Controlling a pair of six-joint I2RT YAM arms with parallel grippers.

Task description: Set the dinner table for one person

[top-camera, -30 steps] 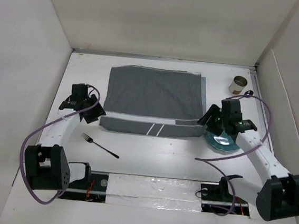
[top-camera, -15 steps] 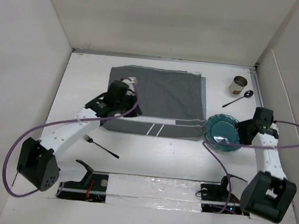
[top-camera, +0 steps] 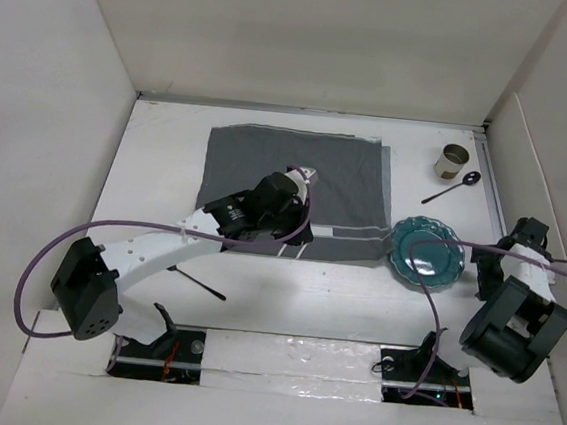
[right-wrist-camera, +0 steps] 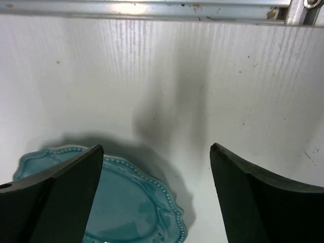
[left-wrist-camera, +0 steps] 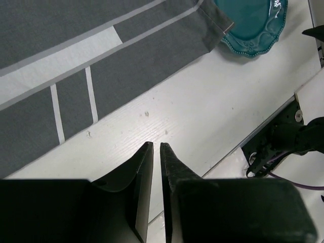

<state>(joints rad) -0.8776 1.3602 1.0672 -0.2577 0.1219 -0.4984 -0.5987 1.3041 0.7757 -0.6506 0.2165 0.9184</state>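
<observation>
Since half a second ago the left arm has swung further to the right of the top view, and it now reaches over the lower edge of the grey cloth (top-camera: 298,169). The right arm has pulled back to the right edge of the frame, away from the teal plate (top-camera: 427,253).

The left claw (left-wrist-camera: 156,147) has its 2 fingers pressed almost together with nothing between them, and it hangs over bare white counter (top-camera: 336,288) just below the cloth's hem. The right claw (right-wrist-camera: 156,148) is spread wide and also carries nothing.

The plate rests on the counter at the lower right corner of the cloth. In the left wrist view that corner seems to lie over the plate's rim, at the upper right of the frame. From the right claw the plate lies toward the lower left of its own view, close by, so I judge the right arm is the nearer one. The plate is round, so no long axis matters. To set it for 1 person it probably must go leftward in the top view, onto the cloth.

The fork (top-camera: 203,285), the spoon (top-camera: 453,190) and the cup (top-camera: 453,162) are off the cloth.
</observation>
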